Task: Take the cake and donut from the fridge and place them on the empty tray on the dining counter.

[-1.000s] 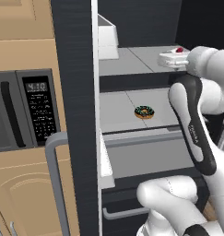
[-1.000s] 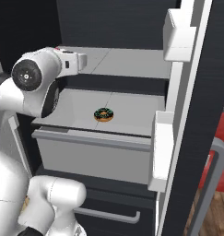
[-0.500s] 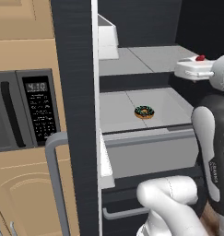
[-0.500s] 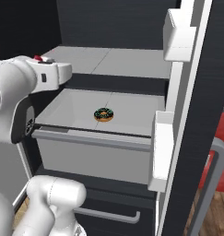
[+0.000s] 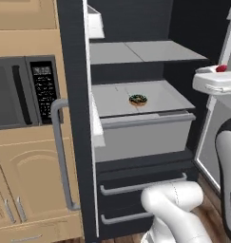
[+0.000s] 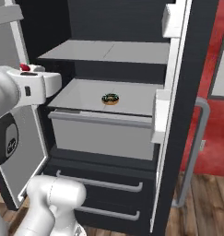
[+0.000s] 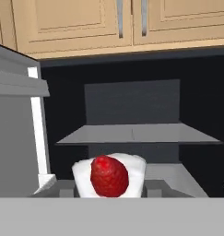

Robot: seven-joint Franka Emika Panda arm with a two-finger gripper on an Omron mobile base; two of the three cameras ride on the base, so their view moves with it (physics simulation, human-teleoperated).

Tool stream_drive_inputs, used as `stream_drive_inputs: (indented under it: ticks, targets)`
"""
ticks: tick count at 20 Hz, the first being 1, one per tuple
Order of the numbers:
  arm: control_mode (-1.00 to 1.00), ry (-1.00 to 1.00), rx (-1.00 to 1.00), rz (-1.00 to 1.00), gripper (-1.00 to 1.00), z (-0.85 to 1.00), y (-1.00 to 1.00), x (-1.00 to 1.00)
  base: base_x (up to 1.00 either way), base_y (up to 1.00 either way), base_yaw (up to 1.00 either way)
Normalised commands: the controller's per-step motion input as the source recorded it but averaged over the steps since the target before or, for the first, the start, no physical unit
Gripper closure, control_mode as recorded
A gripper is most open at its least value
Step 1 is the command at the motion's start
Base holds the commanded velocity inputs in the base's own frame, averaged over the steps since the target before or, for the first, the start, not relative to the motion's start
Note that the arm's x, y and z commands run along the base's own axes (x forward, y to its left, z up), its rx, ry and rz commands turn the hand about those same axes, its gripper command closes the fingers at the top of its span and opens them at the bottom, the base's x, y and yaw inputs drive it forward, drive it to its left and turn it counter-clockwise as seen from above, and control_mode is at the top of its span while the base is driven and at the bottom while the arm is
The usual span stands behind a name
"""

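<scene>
The cake [image 7: 109, 175], a white slice topped with a red strawberry, sits right at the front of the gripper [image 7: 111, 191] in the hand view, and the jaws are narrowed around it, holding it. In the left base view the red topping shows on the white hand at the right edge, level with the gap between the two fridge shelves and out in front of the open compartment; in the right base view the same red dot rides on the hand at the left edge, just outside the fridge's [image 6: 118, 27] left wall.

The donut [image 5: 138, 99], a small ring with dark glaze and green sprinkles, lies flat on the lower shelf [image 5: 150, 97], near the middle and somewhat toward the front edge, directly above the grey drawer [image 5: 140, 135]. It is well apart from the gripper. The upper shelf [image 6: 109, 50] spans the compartment above it.

Both fridge doors stand open, each with a long grey bar handle [image 5: 60, 152]. Below the drawer are two dark pull-out fronts. To the left of the fridge a black microwave [image 5: 22, 92] is built into tan wooden cabinets [image 5: 26, 185].
</scene>
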Motion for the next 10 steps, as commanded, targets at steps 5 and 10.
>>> stream_drive_inputs:
  ticks: [5, 10]
  targets:
    - [1.00, 0.00, 0.00, 0.00, 1.00, 0.00, 0.00, 0.00, -1.00, 0.00, -0.03]
    - [1.00, 0.00, 0.00, 0.00, 1.00, 0.00, 0.00, 0.00, -1.00, 0.00, -0.01]
